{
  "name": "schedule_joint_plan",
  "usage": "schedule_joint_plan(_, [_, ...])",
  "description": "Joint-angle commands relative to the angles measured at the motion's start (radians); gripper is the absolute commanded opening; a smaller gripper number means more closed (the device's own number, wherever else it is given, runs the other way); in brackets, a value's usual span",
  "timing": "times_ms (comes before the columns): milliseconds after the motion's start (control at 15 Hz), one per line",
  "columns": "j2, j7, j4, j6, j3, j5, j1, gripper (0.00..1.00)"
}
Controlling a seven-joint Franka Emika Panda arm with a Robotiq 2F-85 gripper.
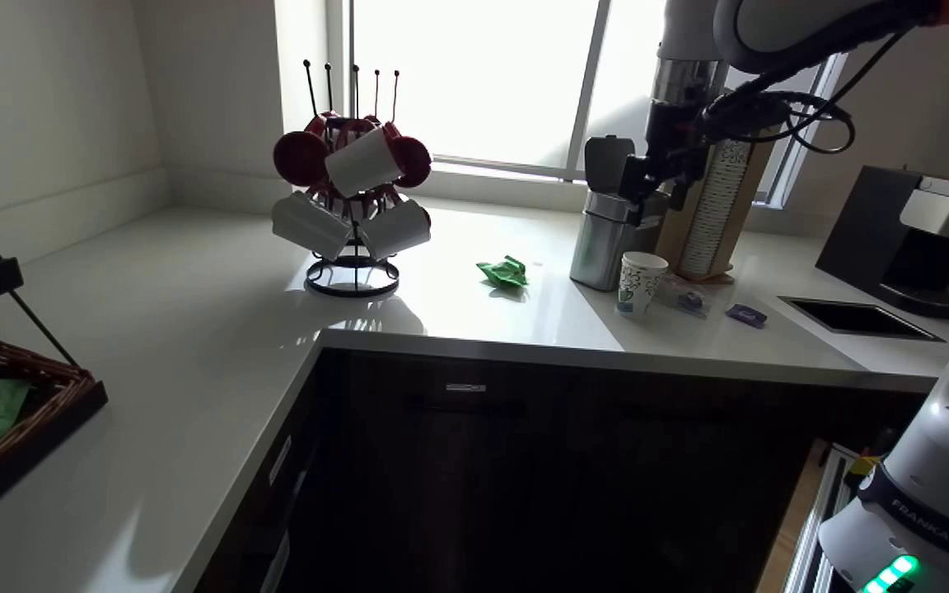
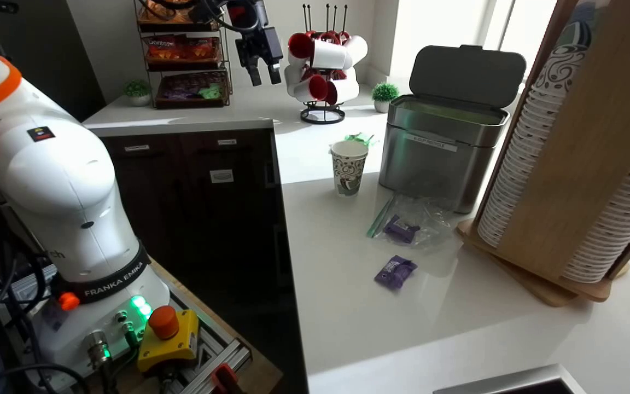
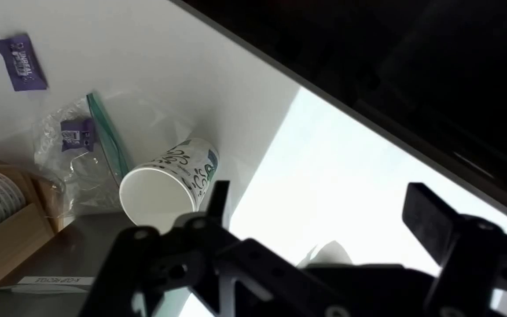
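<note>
My gripper (image 1: 656, 207) is open in the air above the white counter, with nothing between its fingers; it also shows in an exterior view (image 2: 266, 81) and in the wrist view (image 3: 319, 189). A patterned paper cup (image 3: 156, 198) stands upright beside the left finger in the wrist view; it also shows in both exterior views (image 1: 641, 280) (image 2: 348, 169). A steel bin (image 2: 430, 169) with its lid up stands behind the cup. A clear bag (image 3: 82, 176) with a purple packet (image 3: 77, 134) lies by the cup. A loose purple packet (image 2: 396, 272) lies nearby. A crumpled green packet (image 1: 505, 272) lies on the counter.
A mug rack (image 1: 355, 288) stands near the counter corner. A wooden cup holder (image 2: 544, 219) stands beside the bin. A coffee machine (image 1: 911, 239) stands by a counter opening (image 1: 862, 319). A snack rack (image 2: 189, 90) stands farther off. The counter edge (image 1: 474, 346) drops to dark cabinets.
</note>
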State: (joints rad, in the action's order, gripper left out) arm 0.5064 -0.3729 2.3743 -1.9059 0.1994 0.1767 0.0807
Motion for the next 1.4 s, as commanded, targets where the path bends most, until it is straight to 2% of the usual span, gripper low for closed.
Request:
schedule_joint_plan(0, [-0.003, -0.008, -0.003, 0.005, -0.019, 0.010, -0.023, 1.00])
schedule_joint_plan(400, [-0.234, -0.198, -0.194, 0.007, -0.042, 0.029, 0.052, 1.00])
schedule_joint_plan(733, [-0.424, -0.356, -0.367, -0.050, -0.082, 0.005, 0.027, 1.00])
schedule_joint_plan(1000, [-0.536, -0.488, -0.448, -0.171, -0.115, -0.021, -0.010, 1.00])
schedule_joint_plan(1333, [-0.648, -0.620, -0.468, -0.393, -0.165, -0.025, -0.047, 1.00])
